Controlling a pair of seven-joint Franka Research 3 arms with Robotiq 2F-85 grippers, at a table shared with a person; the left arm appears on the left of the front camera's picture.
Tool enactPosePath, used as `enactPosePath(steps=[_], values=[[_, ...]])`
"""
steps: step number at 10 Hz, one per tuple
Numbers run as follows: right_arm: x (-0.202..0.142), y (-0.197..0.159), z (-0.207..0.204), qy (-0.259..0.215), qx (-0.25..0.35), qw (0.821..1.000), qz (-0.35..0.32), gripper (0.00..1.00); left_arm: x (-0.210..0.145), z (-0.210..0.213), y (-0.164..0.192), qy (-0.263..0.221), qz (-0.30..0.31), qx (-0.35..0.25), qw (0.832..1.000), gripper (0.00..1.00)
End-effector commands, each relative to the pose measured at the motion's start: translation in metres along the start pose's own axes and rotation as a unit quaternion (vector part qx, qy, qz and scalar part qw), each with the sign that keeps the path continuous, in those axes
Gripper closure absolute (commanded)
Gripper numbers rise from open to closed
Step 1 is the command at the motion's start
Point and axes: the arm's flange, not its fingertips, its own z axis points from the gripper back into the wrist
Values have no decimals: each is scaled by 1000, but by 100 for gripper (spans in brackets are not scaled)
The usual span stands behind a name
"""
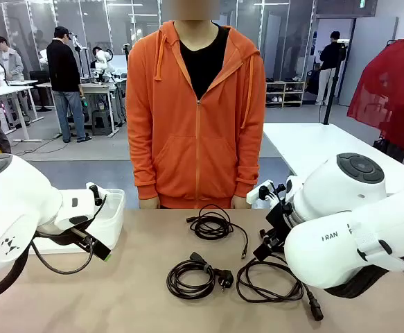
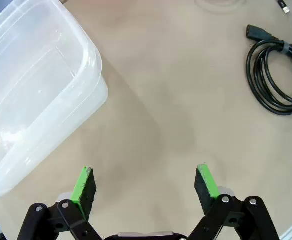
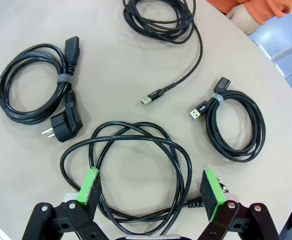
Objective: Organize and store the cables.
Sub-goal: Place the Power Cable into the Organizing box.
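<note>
Four black cables are laid on the tabletop (image 1: 139, 305), between the two arms and the person (image 1: 196, 104) in the orange hoodie.

- A banded power cord (image 3: 35, 87), ending in a round two-pin plug (image 3: 63, 127), is coiled tightly.
- A USB cable (image 3: 158, 20) is wound loosely near the person, with one connector trailing free.
- A short banded USB coil (image 3: 236, 125) is placed apart to one side.
- A large unbanded power cord (image 3: 130, 170) is spread in wide loops directly below the right claw (image 3: 148, 187).

The right claw is held fully spread above that cord, whose loops lie between and beneath the green pads (image 3: 90, 185). Nothing is gripped. The left claw (image 2: 146, 182) is likewise spread wide and empty. It is positioned above bare tabletop, between a clear plastic bin (image 2: 35, 75) and the banded power cord.

The cables are judged to be light, limp and slightly springy. The banded coils are expected to lift as one piece, so the grip is best taken across the bundled strands at or beside the band (image 3: 63, 80). The unbanded cords are likely to sag and uncoil when raised, so several strands should be gathered where the loops overlap. Plugs are judged the heaviest parts and may swing. A single strand may slip from the pads. The bin is judged to be the storage place, and no cable is seen in it.
</note>
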Motion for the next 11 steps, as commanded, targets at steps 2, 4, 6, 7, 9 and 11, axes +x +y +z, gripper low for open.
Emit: enactPosePath(steps=[2, 4, 6, 7, 9, 11], values=[[0, 0, 0, 0, 0, 1000, 0, 0, 0, 0, 0, 0, 0, 0, 1000, 0], [0, 0, 0, 0, 0, 1000, 0, 0, 0, 0, 0, 0, 0, 0, 1000, 0], [0, 0, 0, 0, 0, 1000, 0, 0, 0, 0, 0, 0, 0, 0, 1000, 0], [0, 0, 0, 0, 0, 1000, 0, 0, 0, 0, 0, 0, 0, 0, 1000, 0], [0, 0, 0, 0, 0, 1000, 0, 0, 0, 0, 0, 0, 0, 0, 1000, 0], [0, 0, 0, 0, 0, 1000, 0, 0, 0, 0, 0, 0, 0, 0, 1000, 0]])
